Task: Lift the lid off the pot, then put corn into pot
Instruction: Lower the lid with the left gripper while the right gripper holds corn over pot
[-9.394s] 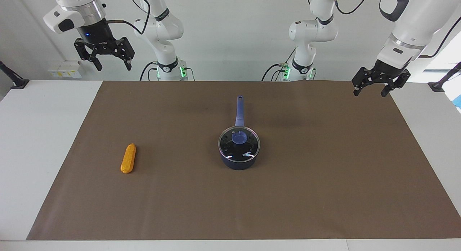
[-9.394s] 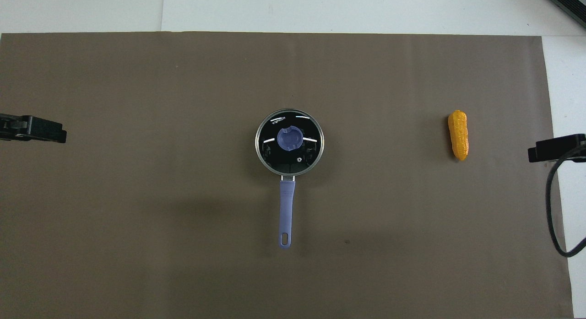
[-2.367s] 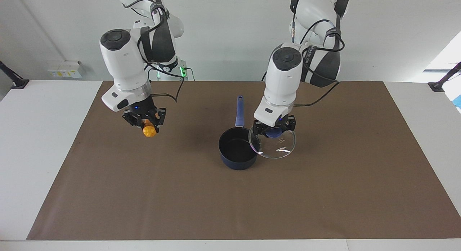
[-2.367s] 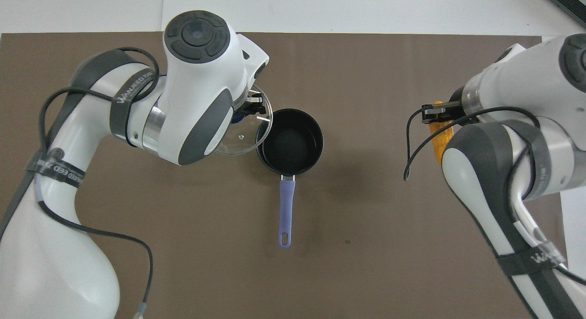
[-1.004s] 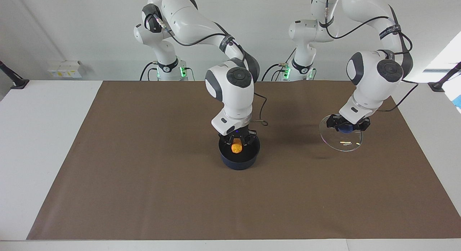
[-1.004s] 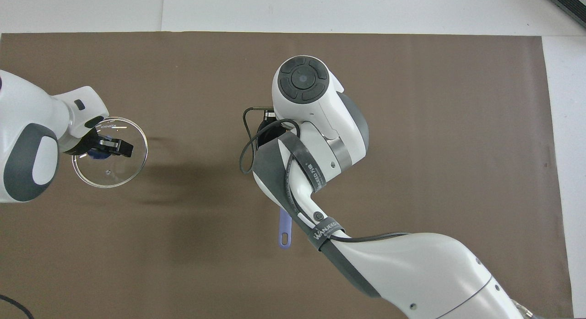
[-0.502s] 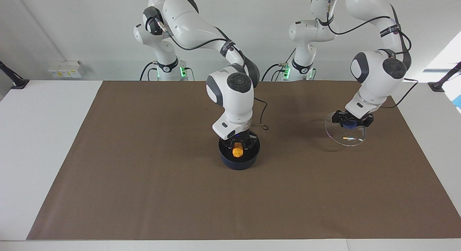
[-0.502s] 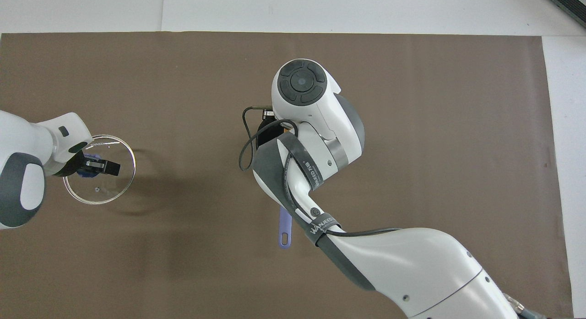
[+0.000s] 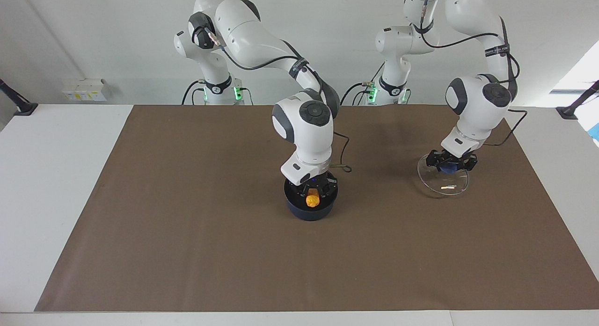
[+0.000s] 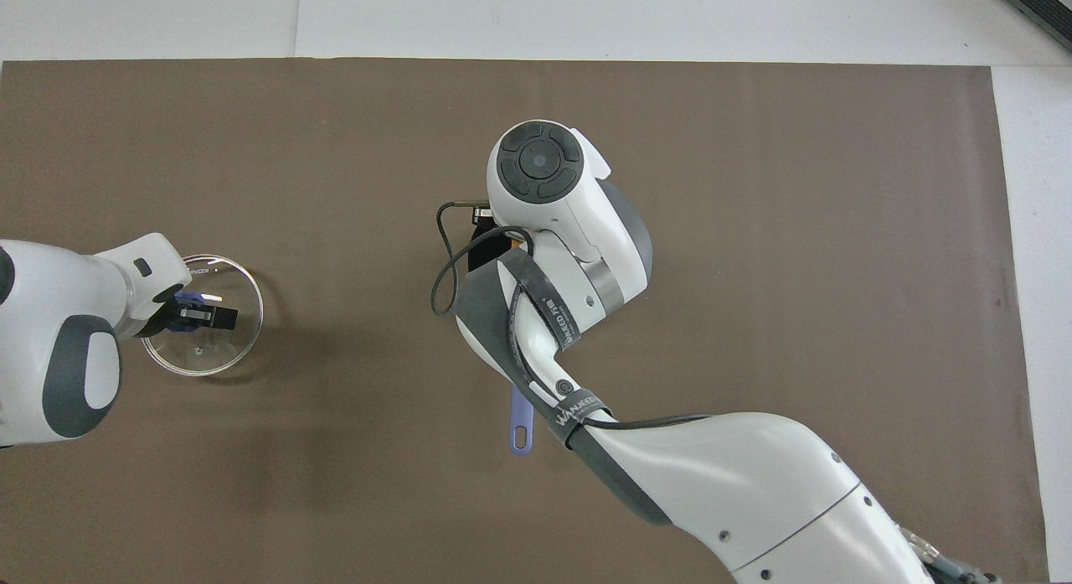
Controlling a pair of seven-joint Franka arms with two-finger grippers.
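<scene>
The navy pot (image 9: pixel 309 213) stands open at the middle of the brown mat. My right gripper (image 9: pixel 312 194) is down inside the pot's mouth, shut on the orange-yellow corn (image 9: pixel 312 201), which hangs end-down within the rim. My left gripper (image 9: pixel 450 166) is shut on the blue knob of the glass lid (image 9: pixel 442 186) and holds it low over the mat, toward the left arm's end of the table. I cannot tell whether the lid touches the mat. In the overhead view the right arm hides the pot except its handle (image 10: pixel 521 421). The lid (image 10: pixel 209 355) and left gripper (image 10: pixel 194 314) show there.
The brown mat (image 9: pixel 187 251) covers most of the white table. A small white box (image 9: pixel 84 90) sits at the table's edge near the robots, at the right arm's end. A loop of cable (image 9: pixel 344 164) hangs from the right wrist beside the pot.
My right gripper has sunk a little deeper into the pot with the corn. My left gripper has lowered the lid closer to the mat and shifted it slightly toward the pot.
</scene>
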